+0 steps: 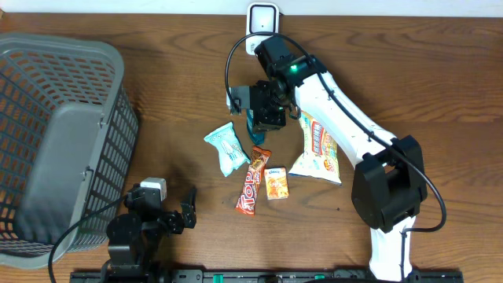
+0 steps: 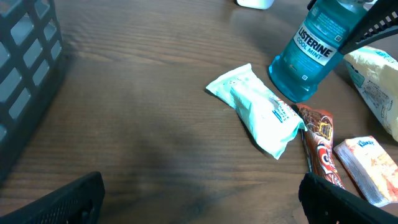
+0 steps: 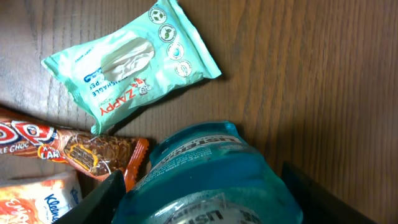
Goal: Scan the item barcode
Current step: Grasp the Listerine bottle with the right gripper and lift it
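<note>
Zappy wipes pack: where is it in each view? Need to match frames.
Overhead: wipes pack near centre, lower left of the Listerine bottle.
Left wrist: wipes pack right of centre, lower left of the Listerine bottle.
Right wrist: wipes pack upper left, above the Listerine bottle.
Shared landmark: the blue Listerine bottle.

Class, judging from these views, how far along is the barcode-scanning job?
Done: the right gripper is at the mouthwash bottle. In hand: its jaws straddle the upright bottle; a firm grip isn't clear. Left: lifting it and showing its barcode to the white scanner. The left gripper hangs open, idle.
</note>
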Available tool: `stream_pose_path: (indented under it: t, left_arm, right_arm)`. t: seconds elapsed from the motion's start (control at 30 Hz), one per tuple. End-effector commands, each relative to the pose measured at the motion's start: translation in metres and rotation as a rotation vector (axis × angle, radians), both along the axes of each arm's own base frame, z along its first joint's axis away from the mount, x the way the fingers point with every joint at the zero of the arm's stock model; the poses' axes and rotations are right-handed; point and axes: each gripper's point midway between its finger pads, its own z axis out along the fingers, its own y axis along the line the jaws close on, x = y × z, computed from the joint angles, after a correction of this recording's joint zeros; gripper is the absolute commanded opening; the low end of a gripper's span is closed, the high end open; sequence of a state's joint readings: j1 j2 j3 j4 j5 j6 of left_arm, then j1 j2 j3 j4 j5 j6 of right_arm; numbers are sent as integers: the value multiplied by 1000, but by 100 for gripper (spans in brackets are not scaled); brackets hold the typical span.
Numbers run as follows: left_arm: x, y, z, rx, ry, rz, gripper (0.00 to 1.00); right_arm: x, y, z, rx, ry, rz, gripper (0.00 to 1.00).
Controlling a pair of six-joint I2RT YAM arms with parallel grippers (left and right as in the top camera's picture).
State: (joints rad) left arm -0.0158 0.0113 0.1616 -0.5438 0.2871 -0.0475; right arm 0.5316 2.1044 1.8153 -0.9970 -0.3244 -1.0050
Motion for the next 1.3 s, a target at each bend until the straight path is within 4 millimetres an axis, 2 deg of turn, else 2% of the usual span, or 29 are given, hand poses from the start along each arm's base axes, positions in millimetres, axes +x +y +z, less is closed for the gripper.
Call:
stream_pose_path:
  t: [0.0,0.23,0.53,0.57,0.77,0.83,1.0,1.2,1.27]
  left_arm:
    - [-2,-1,-7,3,19,-12,100]
    - [-2,-1,-7,3,19,-12,100]
    - [-2,-1,-7,3,19,-12,100]
    - [-2,-1,-7,3,19,-11,100]
    - [-2,-1,-7,3,19,-11,100]
    - [-2,-1,-7,3,19,-12,100]
    - [-2,-1,-7,3,19,-12,100]
    - [-2,-1,-7,3,19,-12,100]
    - [-2,-1,-7,3,19,-12,100]
  right_arm:
    - [4,3,2,1,18,-84,50]
    - [21,-12,21,-39,-37,-307,47]
    - [33,-32,20,-74,-10,-677,49]
    - [32,-33,20,-69,9,-717,52]
    - [28,-29,20,5,150,-1019,51]
    - [25,-24,21,42,213,-1089,56]
    - [26,-23,22,98,313,-1319,54]
    - [25,-24,24,107,341,-1385,58]
    - [24,-31,24,85,326,-1422,58]
